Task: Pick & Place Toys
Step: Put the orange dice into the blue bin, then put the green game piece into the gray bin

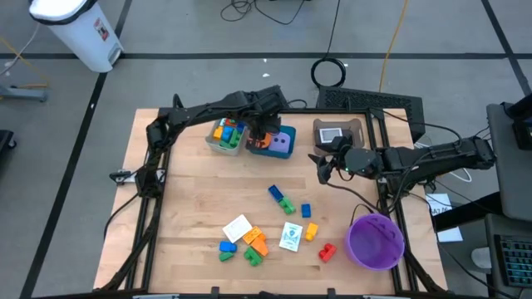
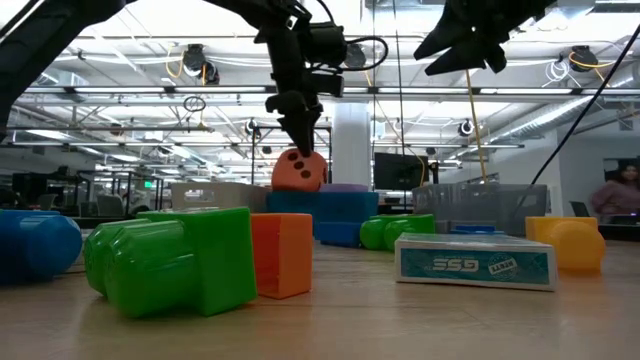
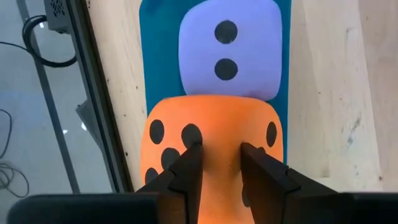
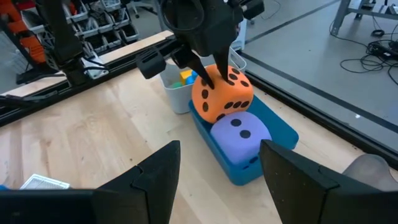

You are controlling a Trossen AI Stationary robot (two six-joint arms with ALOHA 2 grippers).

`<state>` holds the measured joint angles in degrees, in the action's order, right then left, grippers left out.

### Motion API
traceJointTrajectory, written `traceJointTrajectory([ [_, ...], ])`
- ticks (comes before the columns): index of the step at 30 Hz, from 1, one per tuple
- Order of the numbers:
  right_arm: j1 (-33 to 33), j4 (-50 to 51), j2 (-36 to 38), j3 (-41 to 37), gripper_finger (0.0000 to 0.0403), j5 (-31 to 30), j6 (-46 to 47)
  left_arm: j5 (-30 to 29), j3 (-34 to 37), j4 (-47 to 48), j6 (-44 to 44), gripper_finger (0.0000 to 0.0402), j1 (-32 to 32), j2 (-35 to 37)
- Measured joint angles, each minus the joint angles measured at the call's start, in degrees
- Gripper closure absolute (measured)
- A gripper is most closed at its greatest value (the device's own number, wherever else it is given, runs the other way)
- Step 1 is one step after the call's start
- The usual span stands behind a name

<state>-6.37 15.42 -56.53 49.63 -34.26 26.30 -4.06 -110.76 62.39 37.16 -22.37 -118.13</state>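
High view, nearest edge first: loose bricks (image 1: 254, 247) and 2 white picture cards (image 1: 238, 227) scattered around 6 o'clock of the table (image 1: 183, 216), round purple bowl (image 1: 376, 241) at 4 o'clock. More bricks (image 1: 281, 199) near centre. Right gripper (image 1: 323, 166) hovering at 2 o'clock above bare wood, fingers apart, holding nothing, just short of the brown tray (image 1: 339, 133). Farther back, at 12 o'clock, left gripper (image 1: 259, 131) pinched onto the top face of the orange die (image 4: 222, 93), fingers (image 3: 186, 171) pressing into its soft skin. Orange die raised over the left end of the teal tray (image 4: 277, 127), touching the purple die (image 4: 239, 134) lying inside that tray. Grey tray (image 1: 225, 137) of coloured bricks just beside, toward 11 o'clock.
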Motion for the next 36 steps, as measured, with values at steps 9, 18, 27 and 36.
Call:
traceJointTrajectory([
  [9,0.0,-0.1,0.0,0.0,0.0190,0.0,0.5,3.8,0.0,-0.2,-1.8,0.0263,-0.6,0.0],
  [18,0.0,-0.1,0.0,0.0,0.0190,0.0,1.1,5.6,2.0,-3.1,-2.1,0.0188,-1.0,0.1],
  [27,0.0,-0.4,0.0,0.0,0.0190,0.0,1.5,4.7,0.9,-3.4,-5.4,0.0161,-1.7,0.0],
  [36,-0.1,-1.2,0.0,0.0,0.0190,1.7,1.6,19.1,-6.9,-3.0,-23.0,0.0160,-2.8,0.0],
])
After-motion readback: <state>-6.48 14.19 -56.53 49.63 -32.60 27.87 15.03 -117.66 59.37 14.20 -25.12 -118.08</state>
